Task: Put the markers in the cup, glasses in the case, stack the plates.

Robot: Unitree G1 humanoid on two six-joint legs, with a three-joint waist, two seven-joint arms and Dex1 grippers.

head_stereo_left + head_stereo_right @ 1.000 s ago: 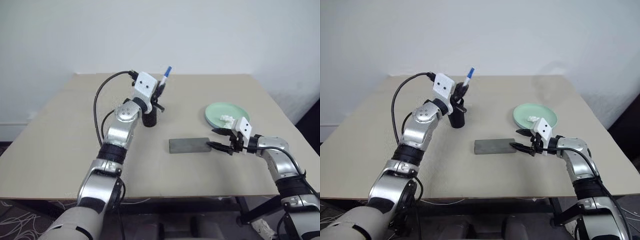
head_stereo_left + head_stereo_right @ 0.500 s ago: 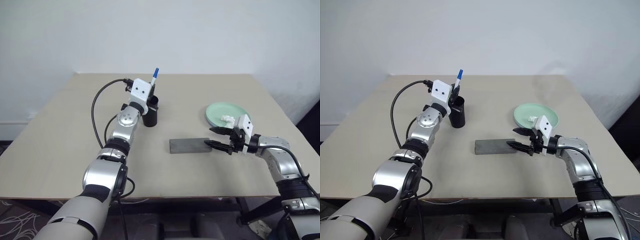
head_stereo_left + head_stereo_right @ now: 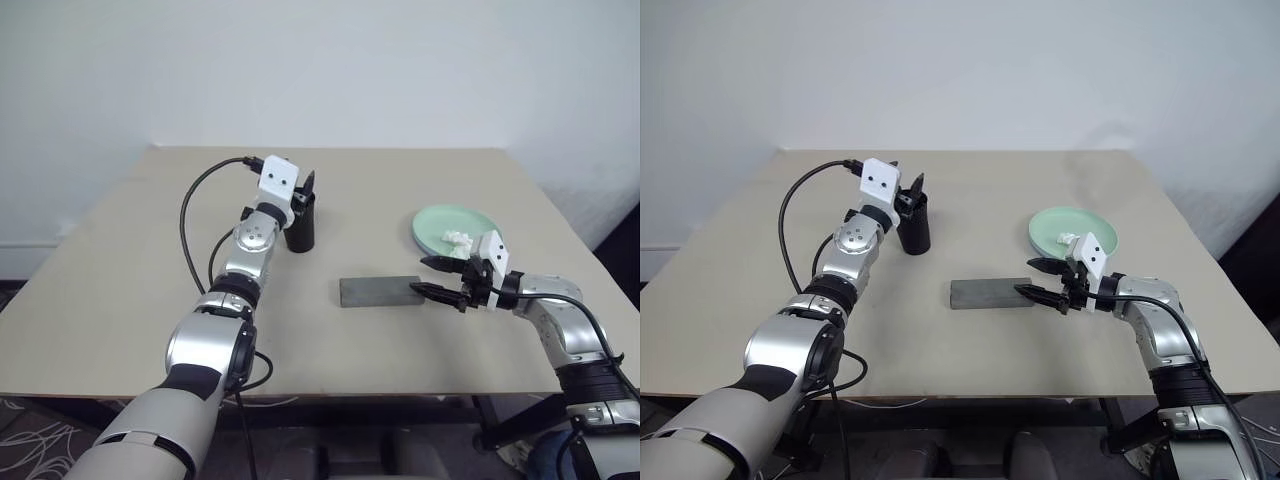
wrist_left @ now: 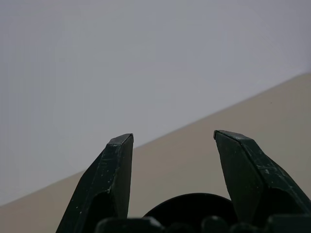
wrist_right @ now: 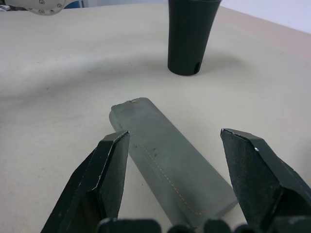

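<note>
Over by the cup (image 3: 300, 222), the left tool (image 3: 305, 192) sits right at the rim with its two fingers spread wide and nothing between them, the dark mouth of the cup showing just under them in the wrist view. No marker stands out above the rim, so I'd say the drop is made; the thing to do well now is lift straight up and clear, without clipping the rim and tipping the tumbler.

Right of the cup, the grey case (image 3: 379, 291) lies shut on the bench (image 3: 130, 300). Right again, the right tool (image 3: 432, 276) hovers at the case's near end, fingers wide, holding nothing. Beyond it, the mint plate (image 3: 436, 222) carries a crumpled white tissue (image 3: 457, 237).
</note>
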